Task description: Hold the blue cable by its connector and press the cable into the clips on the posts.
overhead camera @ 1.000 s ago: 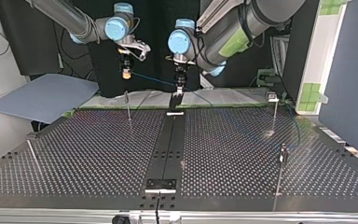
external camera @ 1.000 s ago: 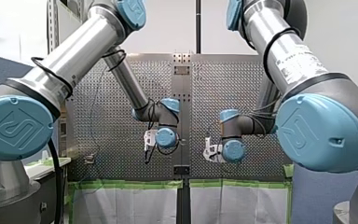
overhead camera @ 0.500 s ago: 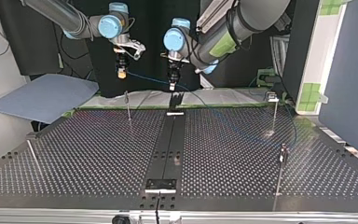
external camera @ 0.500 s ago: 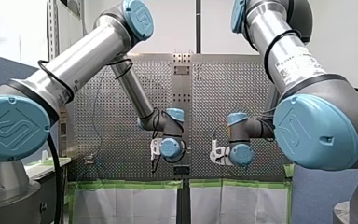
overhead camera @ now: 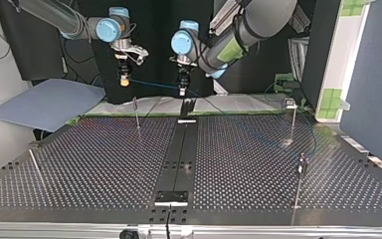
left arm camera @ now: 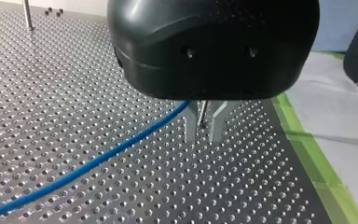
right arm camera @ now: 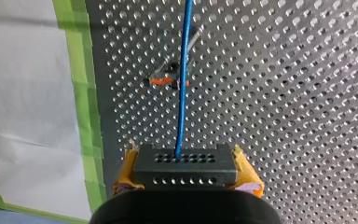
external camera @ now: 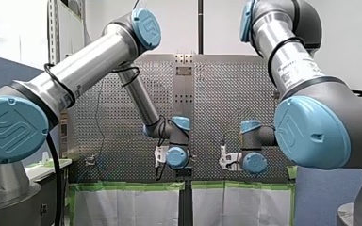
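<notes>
Ideally the right jaws, pinching the blue cable (right arm camera: 180, 116) by its end, and the left jaws, closed around it, should lower it taut into the clip (right arm camera: 161, 79) at the right jaws' 12 o'clock.

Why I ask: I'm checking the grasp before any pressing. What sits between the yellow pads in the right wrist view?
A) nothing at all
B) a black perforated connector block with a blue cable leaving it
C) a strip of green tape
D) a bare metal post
B: in the right wrist view, the yellow pads of my right gripper clamp the black perforated connector block, and the thin blue cable runs out ahead of it.
</notes>
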Tool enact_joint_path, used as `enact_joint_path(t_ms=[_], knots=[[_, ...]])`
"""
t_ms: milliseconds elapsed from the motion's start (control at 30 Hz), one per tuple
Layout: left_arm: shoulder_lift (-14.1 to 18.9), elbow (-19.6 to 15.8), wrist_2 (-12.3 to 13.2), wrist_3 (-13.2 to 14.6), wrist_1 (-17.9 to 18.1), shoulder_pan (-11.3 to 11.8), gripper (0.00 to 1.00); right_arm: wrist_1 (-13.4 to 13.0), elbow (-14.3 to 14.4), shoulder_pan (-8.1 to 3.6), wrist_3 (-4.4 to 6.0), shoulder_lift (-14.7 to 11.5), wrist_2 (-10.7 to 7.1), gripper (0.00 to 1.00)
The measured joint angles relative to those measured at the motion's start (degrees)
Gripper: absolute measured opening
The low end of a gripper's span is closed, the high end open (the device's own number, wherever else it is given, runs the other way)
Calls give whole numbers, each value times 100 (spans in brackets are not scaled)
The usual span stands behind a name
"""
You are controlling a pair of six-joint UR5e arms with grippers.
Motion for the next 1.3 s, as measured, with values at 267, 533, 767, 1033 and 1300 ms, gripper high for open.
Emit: enact_joint_path(t_ms=[267, 533, 767, 1033, 1300], knots=[[-409, 432, -31, 28, -348, -134, 16, -436, 11, -437, -247, 20, -436, 0], [-821, 845, -126, -71, -471, -320, 16, -888, 12, -888, -194, 28, -888, 0], [-1205, 1227, -159, -160, -559, -437, 16, -1152, -54, -1246, -157, 195, -1247, 0], [-1488, 1664, -334, -217, -412, -559, 16, -1184, -440, -1381, -392, 611, -1417, 0], [-1504, 2102, -591, -221, -301, -667, 16, -1165, -565, -1385, -448, 1062, -1410, 0]])
